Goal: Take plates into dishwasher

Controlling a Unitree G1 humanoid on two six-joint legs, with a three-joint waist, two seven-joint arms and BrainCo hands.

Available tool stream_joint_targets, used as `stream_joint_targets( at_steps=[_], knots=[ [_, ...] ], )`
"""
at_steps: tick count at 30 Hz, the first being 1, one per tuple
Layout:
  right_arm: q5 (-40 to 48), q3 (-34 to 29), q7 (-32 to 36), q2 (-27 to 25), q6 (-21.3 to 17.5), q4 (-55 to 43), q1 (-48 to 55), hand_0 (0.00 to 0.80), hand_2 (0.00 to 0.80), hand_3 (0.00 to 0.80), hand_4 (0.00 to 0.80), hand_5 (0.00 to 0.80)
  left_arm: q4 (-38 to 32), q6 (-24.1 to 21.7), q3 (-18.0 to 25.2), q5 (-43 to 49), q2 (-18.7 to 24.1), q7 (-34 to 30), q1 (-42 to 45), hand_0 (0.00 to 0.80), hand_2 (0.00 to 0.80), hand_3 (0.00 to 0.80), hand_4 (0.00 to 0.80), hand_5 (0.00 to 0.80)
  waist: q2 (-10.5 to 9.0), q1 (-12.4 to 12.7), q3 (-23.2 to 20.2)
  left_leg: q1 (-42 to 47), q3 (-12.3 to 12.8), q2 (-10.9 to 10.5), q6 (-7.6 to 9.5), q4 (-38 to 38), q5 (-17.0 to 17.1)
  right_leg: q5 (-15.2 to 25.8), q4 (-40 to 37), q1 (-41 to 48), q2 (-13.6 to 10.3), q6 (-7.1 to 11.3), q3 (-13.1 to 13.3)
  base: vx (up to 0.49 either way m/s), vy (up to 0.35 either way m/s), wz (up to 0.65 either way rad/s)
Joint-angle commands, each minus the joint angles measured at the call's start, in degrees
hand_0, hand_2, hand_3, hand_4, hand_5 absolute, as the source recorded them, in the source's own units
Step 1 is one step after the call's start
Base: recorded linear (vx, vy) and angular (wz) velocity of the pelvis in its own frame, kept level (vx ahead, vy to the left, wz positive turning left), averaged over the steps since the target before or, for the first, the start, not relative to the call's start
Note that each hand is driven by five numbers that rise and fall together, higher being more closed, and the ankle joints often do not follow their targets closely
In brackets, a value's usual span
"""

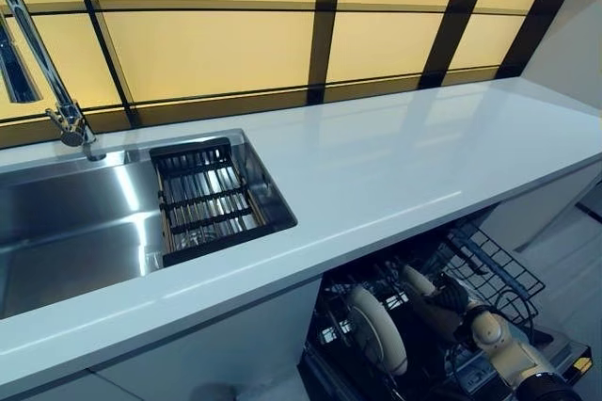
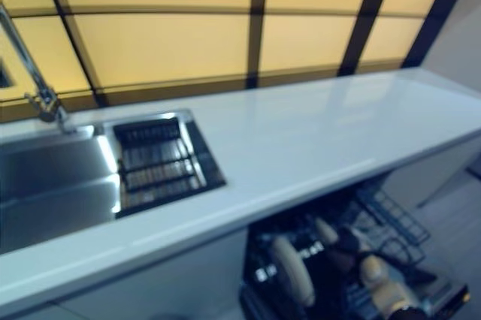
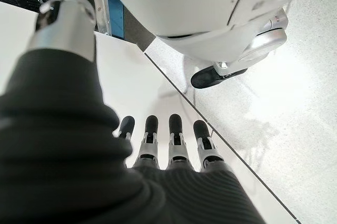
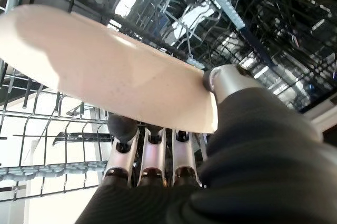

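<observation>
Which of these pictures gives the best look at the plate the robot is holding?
The right wrist view: the plate fills it, pinched between the right hand's fingers and thumb over the dishwasher rack. Both eye views show only its rim beside another plate already racked. The left wrist view misses it.

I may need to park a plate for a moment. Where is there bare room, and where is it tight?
The white countertop is bare from the sink to the far wall. The sink's basin beside the drain rack is bare too. The dishwasher rack is crowded: a standing plate, and the right hand pinching another plate.
</observation>
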Motion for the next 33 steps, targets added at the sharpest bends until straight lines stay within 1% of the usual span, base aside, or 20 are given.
stream_joint_targets(
  at_steps=[1, 7, 15, 18, 23, 29, 33],
  knots=[
    [-0.99, -0.47, -0.16, -5.17, -0.43, 1.13, -7.82, 0.8, 0.8, 0.8, 0.8, 0.8, 1.05, -0.76, -1.94, 1.32, 0.54, -0.65, -3.84, 0.0, 0.0, 0.0, 0.0, 0.0, 0.72, 1.15, -0.89, -3.14, -3.81, 1.93, -0.96, 0.44, -0.03, -2.07, 5.18, 0.28, 0.43, -1.65, -0.05, 0.004, -0.008, 0.05],
    [-1.08, 0.01, 0.19, -5.99, 0.26, 2.61, -9.73, 0.8, 0.8, 0.8, 0.8, 0.8, 0.66, -0.48, -2.37, 1.15, 0.65, -0.98, -4.18, 0.0, 0.0, 0.0, 0.0, 0.0, 0.76, 1.46, -0.81, -3.08, -3.84, 1.9, -1.03, 0.48, 0.04, -1.9, 5.06, 0.4, 0.37, -1.65, -0.43, 0.003, -0.002, 0.01],
    [-0.45, 0.6, 0.97, -5.63, 1.57, 4.14, -10.69, 0.8, 0.8, 0.8, 0.8, 0.8, 1.1, -0.45, -2.66, 1.33, 0.66, -0.87, -4.3, 0.0, 0.0, 0.0, 0.0, 0.0, 0.83, 1.75, -0.71, -2.96, -4.12, 1.7, -0.99, 0.39, -0.02, -1.85, 5.1, 0.27, 0.4, -1.72, -0.77, 0.003, 0.0, 0.02],
    [0.03, 0.97, 1.18, -5.37, 2.71, 4.74, -11.16, 0.8, 0.8, 0.8, 0.8, 0.8, 1.46, -0.75, -2.84, 1.35, 0.63, -0.87, -4.23, 0.0, 0.0, 0.0, 0.0, 0.0, 0.91, 1.84, -0.59, -2.88, -4.2, 1.7, -0.98, 0.39, 0.03, -1.87, 5.24, 0.22, 0.42, -1.8, -0.85, 0.0, 0.0, 0.0],
    [0.12, 1.22, 0.83, -4.81, 3.53, 6.4, -11.83, 0.8, 0.8, 0.8, 0.8, 0.8, 1.55, -0.83, -3.22, 1.1, 0.52, -1.01, -4.6, 0.0, 0.0, 0.0, 0.0, 0.0, 1.07, 1.97, -0.37, -3.03, -4.4, 1.62, -0.96, 0.48, 0.14, -1.93, 5.43, 0.11, 0.48, -1.91, -0.8, 0.0, 0.0, 0.0],
    [0.98, 1.68, 0.31, -4.06, 4.46, 8.72, -12.57, 0.8, 0.8, 0.8, 0.8, 0.8, 1.36, -0.92, -3.91, 1.29, 0.5, -0.99, -4.9, 0.0, 0.0, 0.0, 0.0, 0.0, 1.38, 2.37, 0.01, -3.03, -5.02, 1.44, -0.87, 0.52, 0.19, -2.09, 5.89, -0.04, 0.48, -2.02, -1.01, 0.002, -0.003, 0.02],
    [1.86, 1.8, -0.47, -3.3, 5.83, 9.57, -12.72, 0.8, 0.8, 0.8, 0.8, 0.8, 1.52, -0.78, -4.34, 1.26, 0.56, -0.89, -5.16, 0.0, 0.0, 0.0, 0.0, 0.0, 1.64, 2.37, 0.22, -3.05, -5.4, 1.1, -0.75, 0.57, 0.18, -1.98, 6.0, -0.25, 0.43, -2.06, -1.05, 0.003, -0.003, 0.14]
  ],
)
